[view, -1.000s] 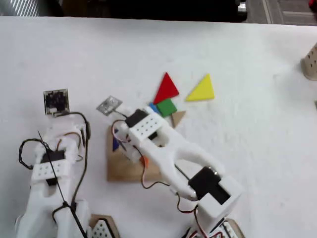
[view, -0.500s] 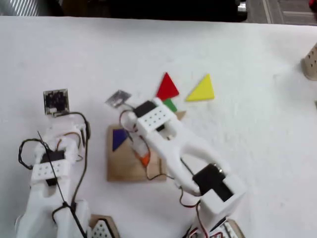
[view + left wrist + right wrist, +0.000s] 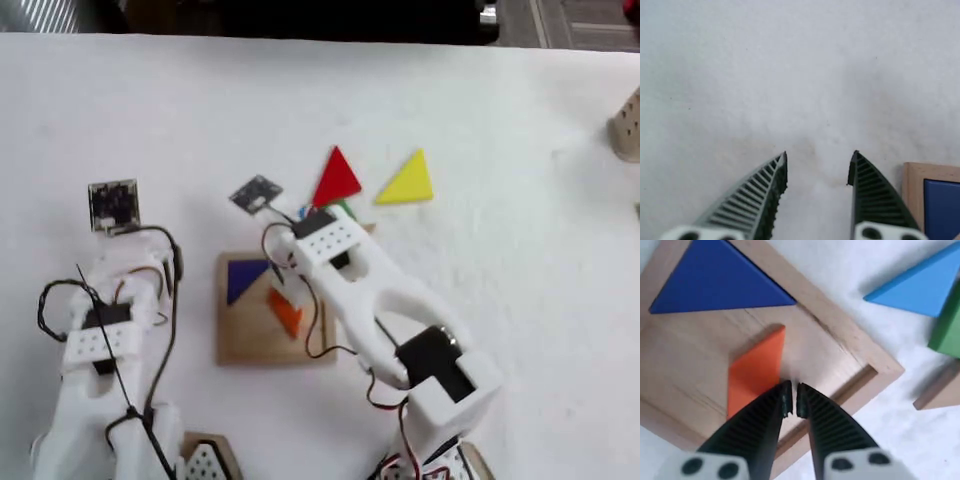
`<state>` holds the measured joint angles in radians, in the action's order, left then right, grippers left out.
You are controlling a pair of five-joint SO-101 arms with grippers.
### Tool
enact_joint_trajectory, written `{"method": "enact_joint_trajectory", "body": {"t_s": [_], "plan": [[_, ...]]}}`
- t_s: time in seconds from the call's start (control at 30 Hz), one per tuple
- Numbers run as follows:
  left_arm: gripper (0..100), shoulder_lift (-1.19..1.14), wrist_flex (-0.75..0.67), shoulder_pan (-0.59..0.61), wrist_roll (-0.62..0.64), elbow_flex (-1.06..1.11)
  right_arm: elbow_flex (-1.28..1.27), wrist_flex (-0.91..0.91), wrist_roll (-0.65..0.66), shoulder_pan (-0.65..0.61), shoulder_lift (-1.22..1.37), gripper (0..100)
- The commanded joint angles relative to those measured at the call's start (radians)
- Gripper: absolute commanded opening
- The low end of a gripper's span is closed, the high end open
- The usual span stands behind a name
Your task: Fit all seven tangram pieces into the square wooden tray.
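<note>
We find two pieces in the tray (image 3: 245, 340): the dark blue triangle (image 3: 243, 277) and the orange parallelogram (image 3: 284, 313). Five wait outside on the counter (image 3: 500, 300) (red triangle (image 3: 336, 178), yellow triangle (image 3: 408, 181), green square (image 3: 947, 327), light blue triangle (image 3: 920, 287), tan triangle (image 3: 940, 390)). The right end effector (image 3: 791, 399), tips together and empty, hangs over the orange parallelogram; the left end effector (image 3: 817, 167) is apart beside the tray

Bright, even light from above washes the white tabletop (image 3: 520, 110) nearly flat in the high view, and the room past its far edge is dark. Shadows are soft: a faint brownish patch between the left gripper (image 3: 819, 154) tips, a thin dark line inside the wooden tray (image 3: 860, 360) rim
</note>
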<state>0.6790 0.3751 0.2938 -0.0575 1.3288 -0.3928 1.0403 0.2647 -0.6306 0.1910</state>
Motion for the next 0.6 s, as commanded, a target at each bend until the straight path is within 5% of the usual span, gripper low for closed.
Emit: {"method": "enact_joint_trajectory", "body": {"t_s": [0.0, 0.57], "plan": [[21, 0.035, -0.023, 0.010, -0.009, -0.014, -0.031, -0.016, 0.017, 0.001, -0.068, 1.7], [21, 0.035, -0.023, 0.010, -0.009, -0.014, -0.043, -0.012, -0.064, -0.131, -0.077, 1.7]]}}
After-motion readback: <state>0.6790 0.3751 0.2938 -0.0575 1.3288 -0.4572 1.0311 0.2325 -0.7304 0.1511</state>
